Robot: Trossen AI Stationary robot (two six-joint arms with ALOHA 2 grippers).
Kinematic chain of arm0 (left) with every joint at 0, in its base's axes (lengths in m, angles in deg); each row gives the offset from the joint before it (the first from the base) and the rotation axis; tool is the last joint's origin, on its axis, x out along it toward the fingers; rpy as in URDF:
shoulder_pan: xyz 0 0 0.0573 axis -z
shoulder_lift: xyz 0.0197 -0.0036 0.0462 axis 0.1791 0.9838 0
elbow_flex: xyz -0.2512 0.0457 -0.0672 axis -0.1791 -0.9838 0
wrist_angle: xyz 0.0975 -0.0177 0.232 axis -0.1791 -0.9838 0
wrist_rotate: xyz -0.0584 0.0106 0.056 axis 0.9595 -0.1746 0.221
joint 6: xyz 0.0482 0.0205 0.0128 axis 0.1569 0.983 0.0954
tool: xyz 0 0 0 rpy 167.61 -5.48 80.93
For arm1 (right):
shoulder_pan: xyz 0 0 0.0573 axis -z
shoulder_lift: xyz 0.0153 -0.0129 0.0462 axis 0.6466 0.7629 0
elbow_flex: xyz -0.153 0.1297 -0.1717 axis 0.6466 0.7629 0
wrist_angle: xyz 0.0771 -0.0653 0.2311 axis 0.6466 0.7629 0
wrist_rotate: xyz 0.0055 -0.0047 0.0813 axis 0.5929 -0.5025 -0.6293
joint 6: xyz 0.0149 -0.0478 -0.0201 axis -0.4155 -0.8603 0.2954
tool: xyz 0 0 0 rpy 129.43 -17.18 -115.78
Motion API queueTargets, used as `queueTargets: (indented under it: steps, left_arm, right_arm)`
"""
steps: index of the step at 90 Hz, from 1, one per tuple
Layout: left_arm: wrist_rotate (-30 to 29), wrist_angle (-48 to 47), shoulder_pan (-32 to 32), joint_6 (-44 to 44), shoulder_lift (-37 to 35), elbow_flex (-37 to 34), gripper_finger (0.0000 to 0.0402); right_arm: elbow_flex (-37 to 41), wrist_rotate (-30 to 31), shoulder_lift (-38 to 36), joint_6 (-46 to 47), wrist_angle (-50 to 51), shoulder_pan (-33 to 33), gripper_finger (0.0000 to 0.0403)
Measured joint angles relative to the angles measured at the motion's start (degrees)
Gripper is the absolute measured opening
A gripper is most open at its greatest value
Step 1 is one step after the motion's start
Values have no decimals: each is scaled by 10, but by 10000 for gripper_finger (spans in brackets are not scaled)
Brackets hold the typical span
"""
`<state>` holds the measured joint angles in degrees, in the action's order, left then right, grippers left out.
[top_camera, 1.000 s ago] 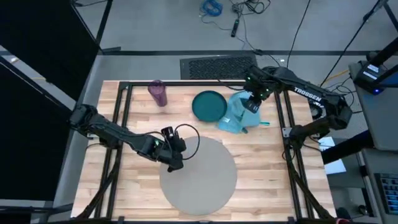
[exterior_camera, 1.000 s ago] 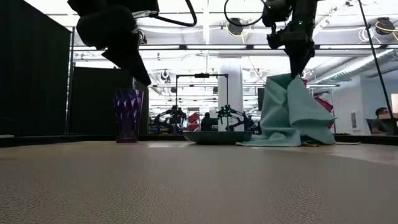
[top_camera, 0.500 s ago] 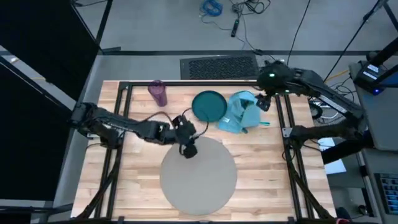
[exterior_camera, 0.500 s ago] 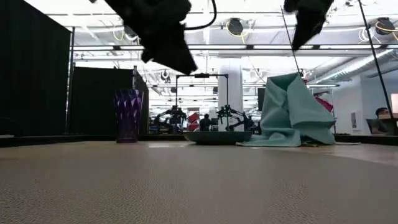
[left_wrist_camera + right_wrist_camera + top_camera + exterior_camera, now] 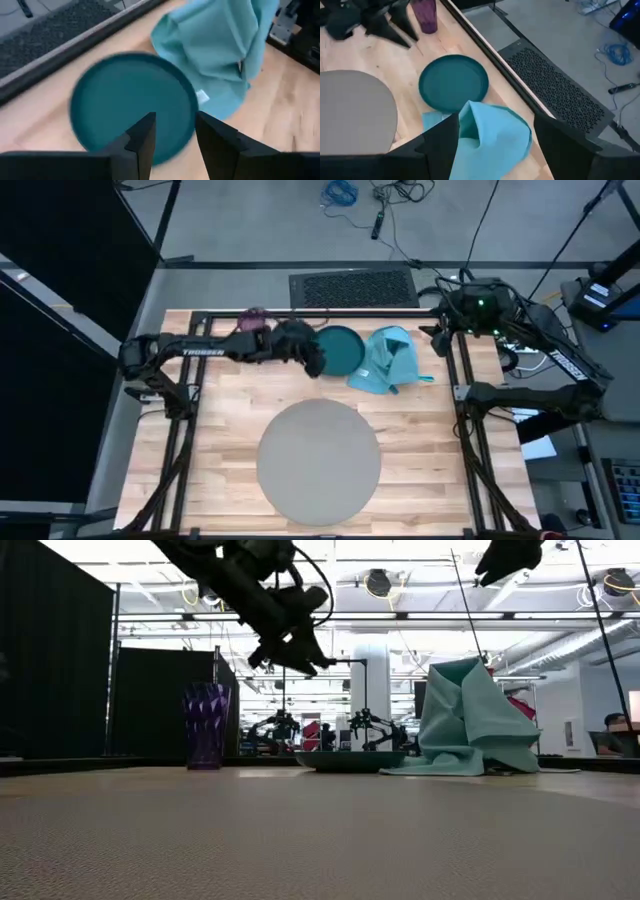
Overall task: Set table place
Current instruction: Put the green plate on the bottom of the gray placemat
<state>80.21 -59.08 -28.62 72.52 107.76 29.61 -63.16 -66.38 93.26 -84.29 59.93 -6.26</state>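
Both arms are matte black with chunky jointed segments, and you can read white "TROSSEN" lettering along the left arm (image 5: 205,351) in the high view. The right arm (image 5: 520,340) has a small green light glowing near its wrist, plus black cables looping off it. Each gripper ends in two flat, dark, tapered fingers (image 5: 142,140), pretty plain-looking.

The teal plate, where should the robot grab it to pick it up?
Probably by its rim. The teal plate lies flat on the table, so only the raised edge gives fingers something to pinch. The left gripper hovers open over the left edge, which is bare. The right side touches the napkin, so coming down from above at the left side seems best.
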Motion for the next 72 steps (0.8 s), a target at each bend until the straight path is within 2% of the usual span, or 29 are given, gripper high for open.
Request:
queueTargets:
  steps: [19, 34, 58, 72]
  left_arm:
    - [14, -114, -44, 95, 101, 142, 123]
    - [28, -204, -88, 116, 177, 216, 123]
    - [18, -291, -130, 103, 214, 226, 123]
    - [14, -290, -133, 87, 212, 227, 123]
  right_arm:
    - [0, -1, 17, 12, -2, 0, 242]
    - [0, -1, 25, 17, 13, -1, 242]
    - [0, 0, 24, -3, 21, -1, 242]
    - [0, 1, 26, -13, 22, -1, 242]
